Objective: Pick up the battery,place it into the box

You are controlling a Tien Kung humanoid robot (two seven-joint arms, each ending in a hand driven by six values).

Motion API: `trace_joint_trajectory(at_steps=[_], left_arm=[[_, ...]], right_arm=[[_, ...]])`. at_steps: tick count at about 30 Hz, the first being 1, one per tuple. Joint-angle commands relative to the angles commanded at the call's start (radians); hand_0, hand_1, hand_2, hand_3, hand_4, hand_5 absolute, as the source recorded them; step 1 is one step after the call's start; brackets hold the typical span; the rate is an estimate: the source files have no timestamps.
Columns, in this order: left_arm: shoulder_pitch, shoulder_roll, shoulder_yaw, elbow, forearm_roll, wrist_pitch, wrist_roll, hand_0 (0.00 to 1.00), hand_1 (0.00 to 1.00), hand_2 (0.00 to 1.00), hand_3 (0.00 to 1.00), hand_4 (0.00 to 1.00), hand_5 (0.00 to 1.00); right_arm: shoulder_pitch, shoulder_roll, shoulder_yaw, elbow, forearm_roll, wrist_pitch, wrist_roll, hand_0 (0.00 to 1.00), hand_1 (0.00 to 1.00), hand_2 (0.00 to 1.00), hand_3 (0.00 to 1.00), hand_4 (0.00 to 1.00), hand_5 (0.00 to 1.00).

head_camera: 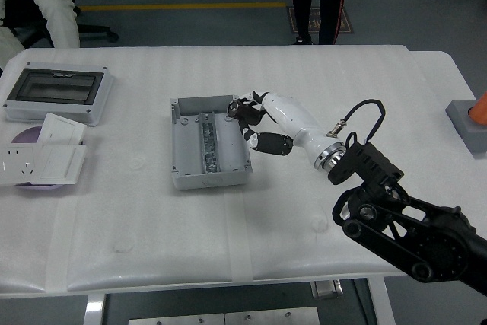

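Battery not separately visible — judged to be enclosed in the curled fingers of the right hand [249, 119], which hovered at the right rim of the open grey box [208, 143] on the tabletop [319, 81] — release point lay just leftward.

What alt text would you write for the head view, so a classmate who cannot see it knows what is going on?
A robot's right hand reaches in from the right to the right rim of an open grey box in the middle of a white table. No battery is visible on the table, and the fingers hide whatever they may hold. A lidded case and white outlet plates lie at the left.
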Motion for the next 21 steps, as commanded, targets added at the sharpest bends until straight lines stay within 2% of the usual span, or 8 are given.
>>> trace_joint_trajectory(at_steps=[1,6,7,12,13,18,19,21], left_arm=[[0.001,0.000,-0.001,0.000,0.001,-0.001,0.001,0.365,0.600,0.590,0.535,0.473,0.002],[0.001,0.001,-0.005,0.000,0.005,-0.003,0.004,0.365,0.600,0.590,0.535,0.473,0.002],[0.001,0.002,-0.005,0.000,0.006,-0.004,0.004,0.365,0.601,0.588,0.532,0.463,0.002],[0.002,0.002,-0.007,0.000,0.008,-0.008,0.007,0.365,0.601,0.588,0.532,0.463,0.002],[0.002,0.002,-0.005,0.000,0.007,-0.009,0.007,0.363,0.599,0.580,0.527,0.436,0.002],[0.000,0.002,-0.003,0.001,0.008,-0.013,0.008,0.363,0.599,0.580,0.527,0.436,0.002],[0.000,0.002,-0.003,0.001,0.008,-0.013,0.008,0.357,0.593,0.561,0.514,0.315,0.002],[-0.001,0.002,-0.004,0.001,0.008,-0.014,0.008,0.357,0.593,0.561,0.514,0.315,0.002]], right_arm=[[0.009,0.009,-0.016,-0.013,0.008,-0.006,0.004,0.737,0.554,0.600,0.667,0.180,0.082],[0.037,0.039,-0.056,-0.066,0.029,-0.015,0.011,0.737,0.554,0.600,0.667,0.180,0.082],[0.040,0.043,-0.061,-0.075,0.029,-0.015,0.011,0.893,0.703,0.728,0.777,0.490,0.279],[0.046,0.053,-0.071,-0.107,0.033,0.002,0.006,0.893,0.703,0.728,0.777,0.490,0.279],[0.046,0.053,-0.072,-0.111,0.032,0.008,0.005,0.918,0.714,0.737,0.824,0.542,0.309],[0.049,0.054,-0.077,-0.120,0.030,0.040,0.001,0.918,0.714,0.737,0.824,0.542,0.309],[0.049,0.055,-0.078,-0.121,0.029,0.044,0.001,0.935,0.710,0.735,0.863,0.594,0.343],[0.049,0.056,-0.079,-0.122,0.029,0.049,0.002,0.935,0.710,0.735,0.863,0.594,0.343]])
